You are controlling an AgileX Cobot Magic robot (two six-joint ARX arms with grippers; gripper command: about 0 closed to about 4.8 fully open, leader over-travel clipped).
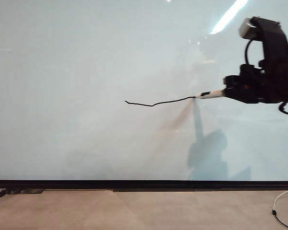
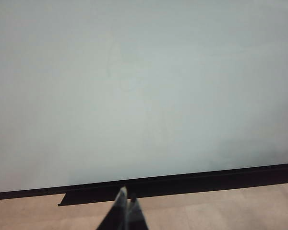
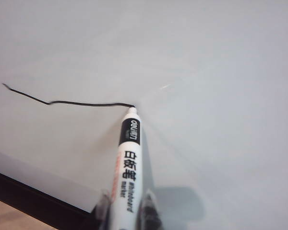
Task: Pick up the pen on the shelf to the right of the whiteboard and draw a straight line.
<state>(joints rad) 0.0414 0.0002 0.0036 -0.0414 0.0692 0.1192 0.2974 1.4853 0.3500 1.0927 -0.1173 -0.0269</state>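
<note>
Exterior view shows the drawing step under way: the right pincer (image 1: 226, 92), reaching in from the right edge, is clamped on the pen (image 1: 212, 94), whose tip meets the whiteboard (image 1: 86, 57) at the right end of the line (image 1: 158, 102). Right wrist view confirms it: the pen (image 3: 127, 163) sits between the pincer's two fingers (image 3: 149, 211), its nib at the stroke's end. The line (image 3: 67, 102) wavers slightly. The left pincer (image 2: 124, 213) hangs low near the board's black bottom strip (image 2: 182, 182), fingertips pressed together, holding nothing. Next, the stroke likely needs either carrying rightward at steady height and pressure, or lifting the nib cleanly off.
</note>
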